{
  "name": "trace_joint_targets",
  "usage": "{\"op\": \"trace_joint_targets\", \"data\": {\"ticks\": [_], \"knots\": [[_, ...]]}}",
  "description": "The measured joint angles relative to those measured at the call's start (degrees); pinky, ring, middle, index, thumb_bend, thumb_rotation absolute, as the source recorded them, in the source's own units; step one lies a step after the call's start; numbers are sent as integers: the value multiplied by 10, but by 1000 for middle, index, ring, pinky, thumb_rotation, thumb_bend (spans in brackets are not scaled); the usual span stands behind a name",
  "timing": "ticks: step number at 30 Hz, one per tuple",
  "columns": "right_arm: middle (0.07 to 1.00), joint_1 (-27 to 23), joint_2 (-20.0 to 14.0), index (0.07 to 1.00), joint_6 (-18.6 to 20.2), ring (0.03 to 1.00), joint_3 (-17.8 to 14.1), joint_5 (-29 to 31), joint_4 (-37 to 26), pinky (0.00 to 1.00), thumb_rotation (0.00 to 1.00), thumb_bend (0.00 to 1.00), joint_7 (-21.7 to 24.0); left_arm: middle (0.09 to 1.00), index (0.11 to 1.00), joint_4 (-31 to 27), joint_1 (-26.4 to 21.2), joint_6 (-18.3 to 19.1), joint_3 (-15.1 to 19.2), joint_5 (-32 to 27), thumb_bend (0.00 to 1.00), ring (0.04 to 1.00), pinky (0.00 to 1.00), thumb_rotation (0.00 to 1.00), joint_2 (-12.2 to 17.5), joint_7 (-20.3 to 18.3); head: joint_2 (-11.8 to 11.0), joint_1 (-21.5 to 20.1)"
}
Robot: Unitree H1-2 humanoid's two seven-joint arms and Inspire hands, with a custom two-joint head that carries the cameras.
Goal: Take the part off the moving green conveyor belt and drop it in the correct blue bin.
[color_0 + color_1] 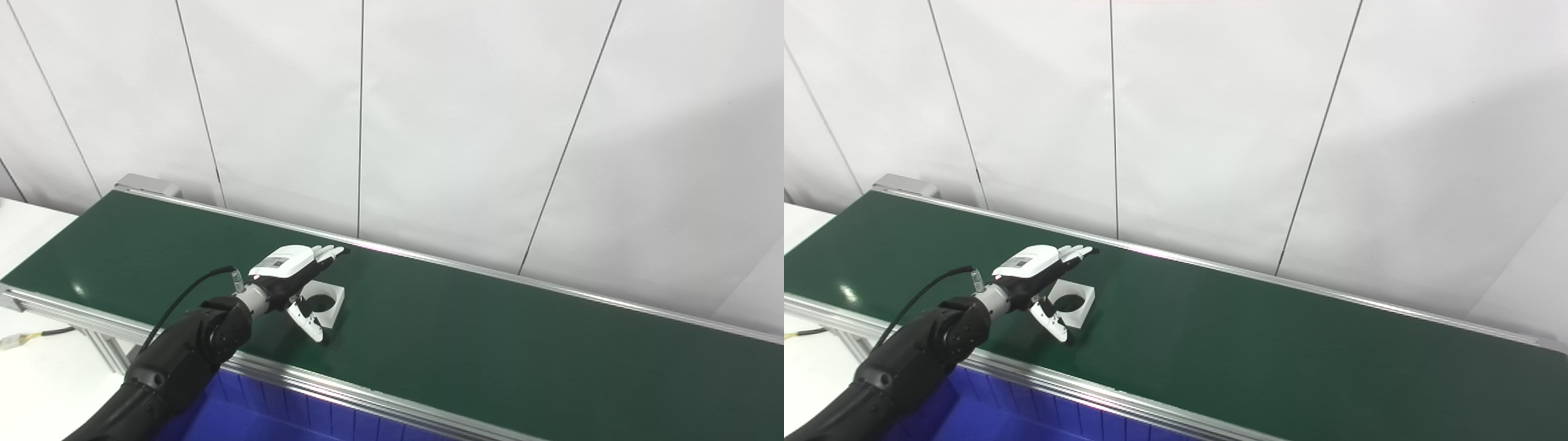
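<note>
- Blue bin [269,416] sits lowest in the picture, tucked under the near silver rail of the belt.
- One black arm comes up from the bottom left corner, with a black cable looping off its wrist.
- On that arm, the left hand [293,272] reaches out over the green conveyor belt [490,331].
- Its fingers [326,252] are stretched out flat and close together, and the thumb points down toward the belt.
- It holds nothing.
- Right under the hand lies the part [329,301], a white square block with a round hole in it.
- That part lies flat on the belt, near the left end.
- Whether the thumb touches the part is hard to tell.
- Behind the belt stands a white panel wall [465,122].
</note>
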Motion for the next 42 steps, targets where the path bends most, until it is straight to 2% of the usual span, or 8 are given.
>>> {"op": "trace_joint_targets", "data": {"ticks": [8,22,25,29,30,32,39,42], "knots": [[993,2,1,1000,0,981,0,6,-5,1000,942,738,8,1000,972,51,-11,10,-16,17,913,982,1000,102,-17,36,-3,-5],[992,9,12,1000,0,995,-11,19,-10,1000,928,755,23,957,939,175,-63,-39,-23,-7,774,925,923,93,-59,92,6,-12],[1000,10,12,1000,0,1000,-11,20,-16,1000,904,743,25,868,854,218,-76,-71,-18,-30,689,837,758,25,-68,103,11,-15],[999,14,15,1000,0,997,-17,26,-25,1000,911,732,34,783,766,274,-86,-108,-7,-58,610,741,675,16,-85,133,13,-17],[993,15,15,1000,0,989,-17,23,-25,1000,915,740,34,699,608,287,-93,-112,-8,-61,547,660,616,38,-91,143,14,-17],[989,17,16,1000,0,982,-17,17,-26,1000,915,743,32,629,520,321,-117,-116,-13,-62,511,592,562,48,-98,150,17,-18],[979,26,18,1000,0,979,-18,12,-28,1000,886,746,27,588,496,343,-149,-98,-34,-75,503,549,494,54,-106,115,20,-15],[973,24,20,1000,0,972,-20,12,-29,1000,879,749,22,476,517,316,-149,-68,-45,-86,514,516,446,7,-106,81,19,-16]]}}
